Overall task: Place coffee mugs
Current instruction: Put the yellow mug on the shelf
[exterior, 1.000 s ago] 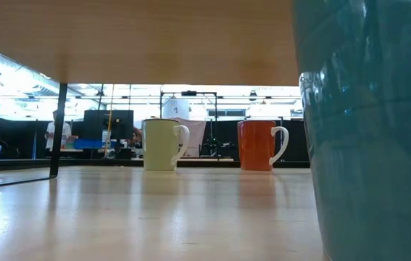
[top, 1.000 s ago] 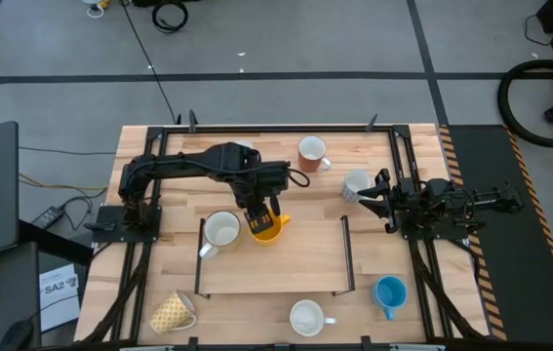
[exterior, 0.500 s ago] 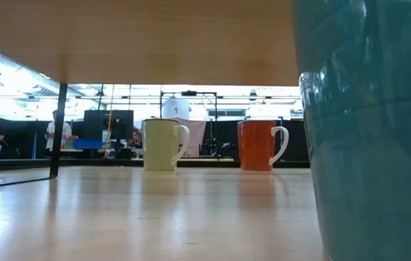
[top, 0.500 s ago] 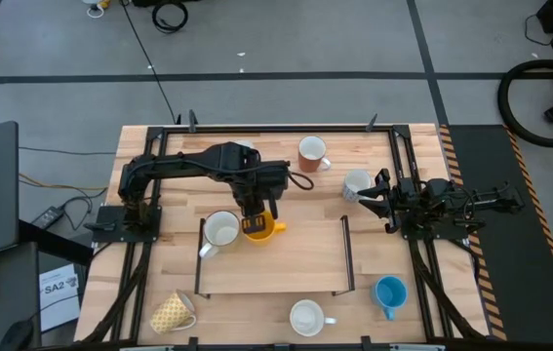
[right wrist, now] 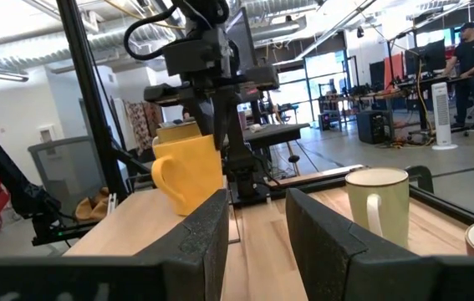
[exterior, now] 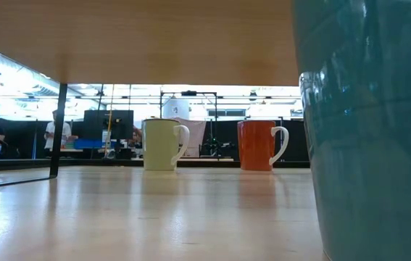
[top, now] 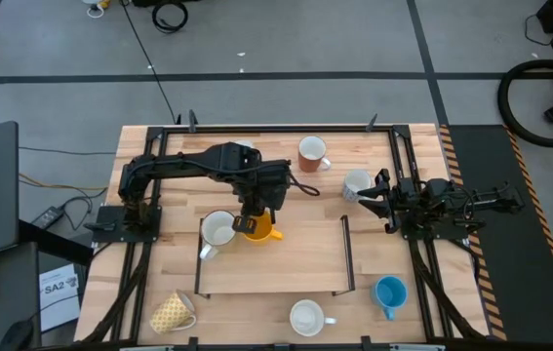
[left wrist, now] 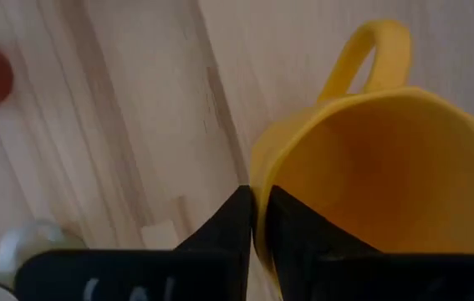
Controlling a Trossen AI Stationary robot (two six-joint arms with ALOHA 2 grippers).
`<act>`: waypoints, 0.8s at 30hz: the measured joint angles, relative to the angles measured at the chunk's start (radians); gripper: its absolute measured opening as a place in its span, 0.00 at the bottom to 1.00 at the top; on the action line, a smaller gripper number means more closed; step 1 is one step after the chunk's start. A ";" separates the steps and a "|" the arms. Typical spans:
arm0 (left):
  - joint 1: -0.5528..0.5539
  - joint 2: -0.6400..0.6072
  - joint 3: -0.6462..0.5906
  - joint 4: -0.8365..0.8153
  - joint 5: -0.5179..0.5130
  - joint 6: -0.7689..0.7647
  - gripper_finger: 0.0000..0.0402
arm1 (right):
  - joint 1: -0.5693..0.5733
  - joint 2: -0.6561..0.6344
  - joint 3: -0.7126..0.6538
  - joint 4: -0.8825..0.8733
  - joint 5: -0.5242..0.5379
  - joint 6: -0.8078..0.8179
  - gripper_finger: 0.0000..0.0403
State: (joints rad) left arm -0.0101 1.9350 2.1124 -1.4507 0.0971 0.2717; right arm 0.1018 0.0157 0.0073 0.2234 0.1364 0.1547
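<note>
1. Yellow mug (top: 259, 228) resting on the raised shelf, just beside a white mug (top: 219, 229).
2. Rim pinched between left gripper (left wrist: 257, 219) fingers.
3. Right gripper (top: 366, 198) near the table's right side, fingers spread, holding nothing.

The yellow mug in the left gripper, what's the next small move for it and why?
Probably lift it a little, clear of the white mug, then lower it. The left gripper is shut on the yellow mug's rim, and the right wrist view shows the mug still resting on the raised shelf, tilted.
</note>
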 joint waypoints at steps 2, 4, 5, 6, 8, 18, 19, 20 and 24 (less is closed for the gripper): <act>0.000 0.000 0.000 0.001 0.000 0.030 0.12 | 0.000 0.000 0.000 0.000 0.000 0.000 0.32; 0.000 0.000 0.000 0.001 0.000 0.052 0.12 | 0.000 0.000 0.000 0.000 0.000 0.000 0.32; 0.000 0.000 0.000 0.000 0.000 0.061 0.12 | 0.000 0.000 0.000 0.000 0.000 0.000 0.32; 0.000 0.000 0.000 0.000 0.000 0.076 0.12 | 0.000 0.000 0.000 0.000 0.000 0.000 0.32; -0.003 0.000 0.000 0.000 0.000 0.108 0.12 | 0.000 0.000 0.000 0.000 0.000 0.000 0.32; -0.037 0.000 0.000 0.004 -0.003 0.173 0.12 | 0.000 0.000 0.000 0.000 0.000 0.000 0.32; -0.041 0.000 0.000 0.004 -0.003 0.173 0.13 | 0.000 0.000 0.000 0.000 0.000 0.000 0.32; -0.045 0.000 -0.001 0.004 -0.007 0.173 0.13 | 0.000 0.000 0.000 0.000 0.000 0.000 0.32; -0.063 0.000 -0.001 0.005 -0.036 0.173 0.19 | 0.000 0.000 0.000 0.000 0.000 0.000 0.32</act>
State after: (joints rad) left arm -0.0730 1.9354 2.1117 -1.4452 0.0613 0.4442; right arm 0.1019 0.0156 0.0074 0.2230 0.1364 0.1547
